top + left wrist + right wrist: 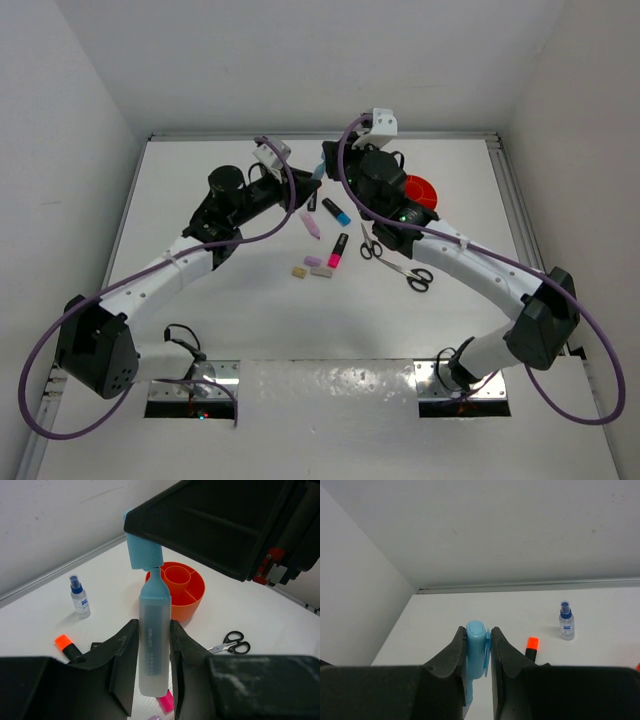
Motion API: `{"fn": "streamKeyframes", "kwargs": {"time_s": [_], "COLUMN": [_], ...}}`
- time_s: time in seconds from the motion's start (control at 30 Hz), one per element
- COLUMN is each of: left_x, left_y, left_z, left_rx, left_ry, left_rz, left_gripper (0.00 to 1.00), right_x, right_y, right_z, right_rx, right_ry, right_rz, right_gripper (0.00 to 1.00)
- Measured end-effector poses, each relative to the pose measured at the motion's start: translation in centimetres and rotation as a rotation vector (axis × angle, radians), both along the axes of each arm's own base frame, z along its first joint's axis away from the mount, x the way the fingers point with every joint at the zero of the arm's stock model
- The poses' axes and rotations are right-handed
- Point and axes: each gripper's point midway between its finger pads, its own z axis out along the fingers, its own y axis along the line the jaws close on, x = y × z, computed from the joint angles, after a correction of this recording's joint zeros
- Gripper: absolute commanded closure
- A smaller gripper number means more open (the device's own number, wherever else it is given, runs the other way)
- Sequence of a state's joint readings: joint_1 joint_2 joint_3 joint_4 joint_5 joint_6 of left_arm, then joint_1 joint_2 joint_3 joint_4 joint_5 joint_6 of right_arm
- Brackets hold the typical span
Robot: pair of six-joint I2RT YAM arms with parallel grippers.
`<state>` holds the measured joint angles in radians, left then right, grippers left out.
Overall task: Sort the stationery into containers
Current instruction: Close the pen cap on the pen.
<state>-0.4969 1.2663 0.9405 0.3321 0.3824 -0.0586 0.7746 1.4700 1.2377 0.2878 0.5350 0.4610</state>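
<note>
Blue highlighter front and centre: its frosted barrel stands upright, pinched between the fingers of my left end effector, held up above the worktop between my two arms. Right above it is the blue cap, clamped tight in my right end effector. The tapered neck shows between cap and barrel. I read this as a two-handed step ahead of filing, though whether the cap is on, going on or coming off I can't say for sure. If it isn't on, I need both pieces on one axis and a straight push until the cap seats. Once it is on, I need the left to let go, leaving the whole highlighter in the right. Then the right carries the highlighter to the orange tub just behind. The scissors, spray bottle and orange-capped marker lie on the worktop, unsorted.
</note>
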Motion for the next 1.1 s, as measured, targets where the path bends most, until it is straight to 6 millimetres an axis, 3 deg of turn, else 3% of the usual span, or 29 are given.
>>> {"fn": "streamKeyframes", "kwargs": {"time_s": [0.27, 0.63, 0.93, 1.1], "left_x": [0.6, 1.4, 1.7, 1.3], "left_y": [-0.1, -0.5, -1.1, -1.5], "left_z": [-0.8, 0.0, -2.8, -3.4], "left_rx": [-0.011, -0.065, -0.063, -0.039], "left_ry": [0.036, 0.023, 0.098, 0.087], "left_rz": [0.023, 0.048, 0.052, 0.03], "left_gripper": [1.0, 1.0, 1.0, 1.0], "right_x": [-0.1, -0.2, -0.7, -1.5], "right_y": [0.0, 0.4, 0.0, -0.6], "right_z": [-1.1, -1.3, -4.6, -5.3], "right_rx": [0.018, 0.05, 0.039, 0.046], "right_ry": [0.03, 0.017, 0.034, 0.023], "right_rz": [-0.001, 0.004, -0.011, -0.031], "right_gripper": [1.0, 1.0, 1.0, 1.0]}}
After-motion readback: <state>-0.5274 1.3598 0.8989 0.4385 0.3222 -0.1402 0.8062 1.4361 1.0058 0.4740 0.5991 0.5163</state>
